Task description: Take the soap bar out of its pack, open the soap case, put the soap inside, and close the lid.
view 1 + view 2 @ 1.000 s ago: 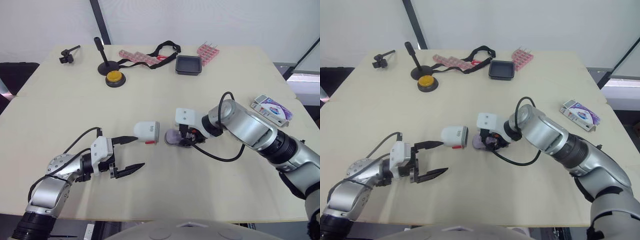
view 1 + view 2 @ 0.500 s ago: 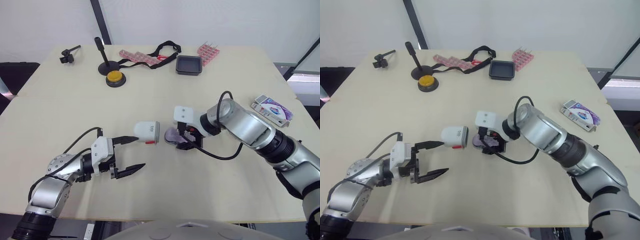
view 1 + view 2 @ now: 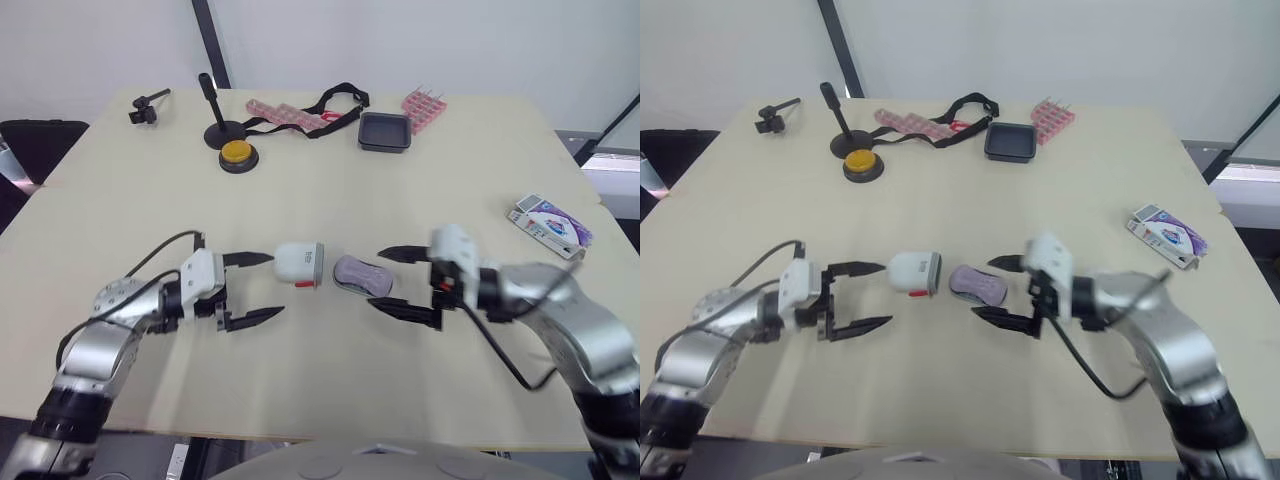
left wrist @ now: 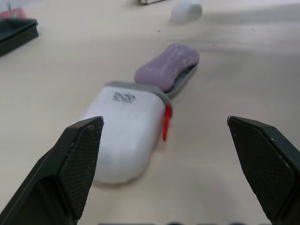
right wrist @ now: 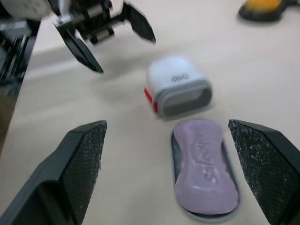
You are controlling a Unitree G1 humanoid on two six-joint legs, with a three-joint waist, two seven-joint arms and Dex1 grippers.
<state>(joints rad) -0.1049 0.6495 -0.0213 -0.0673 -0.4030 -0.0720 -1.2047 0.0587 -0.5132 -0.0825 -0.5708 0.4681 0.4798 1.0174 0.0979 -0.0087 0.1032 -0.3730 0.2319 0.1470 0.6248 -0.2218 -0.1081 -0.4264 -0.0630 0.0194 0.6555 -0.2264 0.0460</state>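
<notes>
A purple soap bar [image 3: 362, 276] lies on a flat grey case base in the middle of the table [image 3: 120, 210]. The white case lid [image 3: 298, 264], with a red tab, lies on its side just left of the soap, its opening toward it. My left gripper [image 3: 277, 285] is open at the lid's closed end, its far finger [image 4: 79, 164] pointing at it, not touching. My right gripper [image 3: 376, 277] stands open just right of the soap, its fingertips [image 5: 89, 154] apart from it. The soap pack [image 3: 545, 220], a purple and white box, lies at the far right.
At the back of the table stand a black tray [image 3: 384, 131], a yellow button [image 3: 236, 155], a black stand [image 3: 212, 110], pink strips [image 3: 278, 114] with a black strap, and a small black clamp [image 3: 148, 105]. The table's right edge is close to the pack.
My right gripper has let go of the soap, pulled back to the right and opened. The soap rests on the base. The camera has shifted; the left gripper has moved a little toward the back of the table.
</notes>
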